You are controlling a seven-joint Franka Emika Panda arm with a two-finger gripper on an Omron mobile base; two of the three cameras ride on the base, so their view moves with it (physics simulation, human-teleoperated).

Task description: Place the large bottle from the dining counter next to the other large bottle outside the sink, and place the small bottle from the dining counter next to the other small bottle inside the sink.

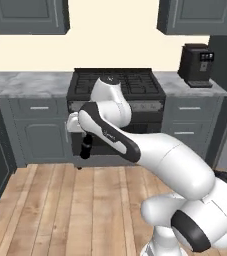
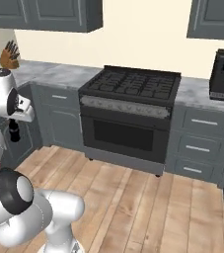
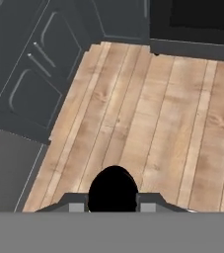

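My gripper hangs out in front of the arm, over the wooden floor, shut on a dark bottle that points down from its fingers. From the right side the same gripper and bottle sit at the far left, before the corner cabinets. Looking along the hand, the bottle is a round black shape held between the fingertips. I cannot tell whether it is the large or the small bottle. The sink and the dining counter are out of view.
A black gas stove stands straight ahead between grey cabinets under marbled worktops. A coffee machine sits on the right worktop, a knife block on the left one. Wooden floor lies below the hand, with cabinet doors beside it.
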